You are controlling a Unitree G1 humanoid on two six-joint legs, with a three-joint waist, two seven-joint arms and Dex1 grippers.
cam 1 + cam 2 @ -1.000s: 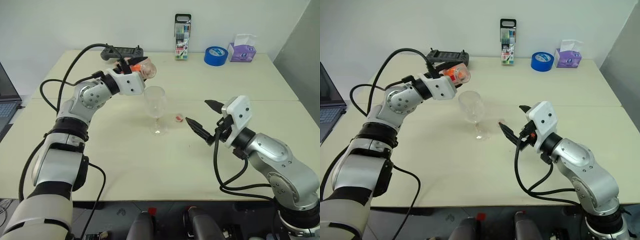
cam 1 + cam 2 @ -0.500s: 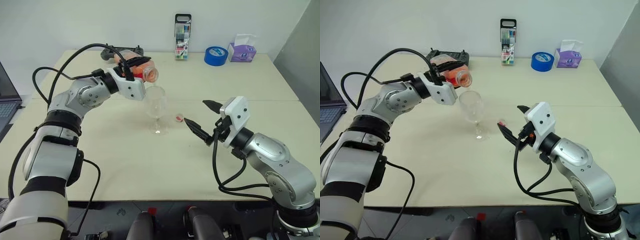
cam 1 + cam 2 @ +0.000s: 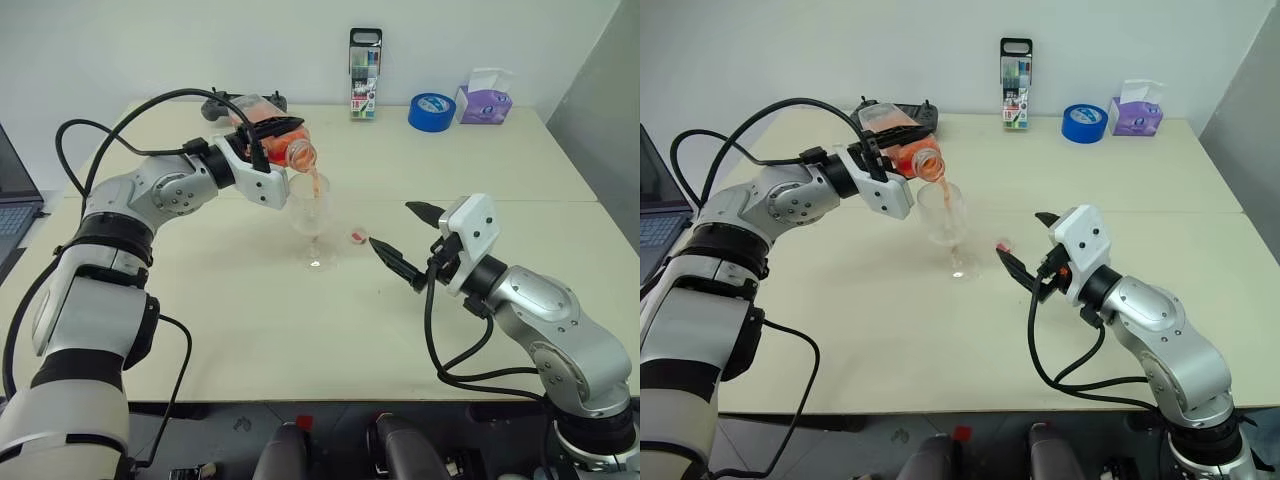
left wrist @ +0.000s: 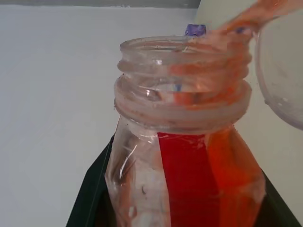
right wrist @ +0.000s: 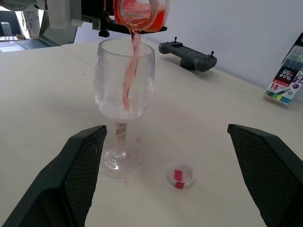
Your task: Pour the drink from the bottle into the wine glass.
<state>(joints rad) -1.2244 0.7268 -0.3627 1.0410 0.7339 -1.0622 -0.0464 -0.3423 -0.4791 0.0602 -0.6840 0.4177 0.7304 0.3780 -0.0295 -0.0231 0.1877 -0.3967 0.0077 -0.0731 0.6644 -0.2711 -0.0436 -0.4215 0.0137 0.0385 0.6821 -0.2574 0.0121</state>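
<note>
My left claw (image 3: 268,140) is clamped on the bottle (image 3: 272,138), which is tipped further than a second ago: its mouth now dips over the rim of the glass (image 3: 311,218), and the drink (image 3: 316,187) runs out in an orange stream into the bowl, where before none was falling. The glass stands upright in the same spot near the middle of the table (image 3: 250,320). Just right of its foot lies the cap (image 3: 356,237), clear with a red mark. My right claw (image 3: 408,240) hangs right of the glass, fingers spread wide and holding nothing, pointing toward it as before.

The table is pale cream, with a seam running left to right. At its far edge, from left to right, sit a black controller (image 3: 898,111), a pen pack (image 3: 365,89), a blue tape roll (image 3: 432,110) and a purple tissue box (image 3: 485,98). A laptop (image 3: 12,205) shows at the left. Behind is a plain white wall (image 3: 150,45).
</note>
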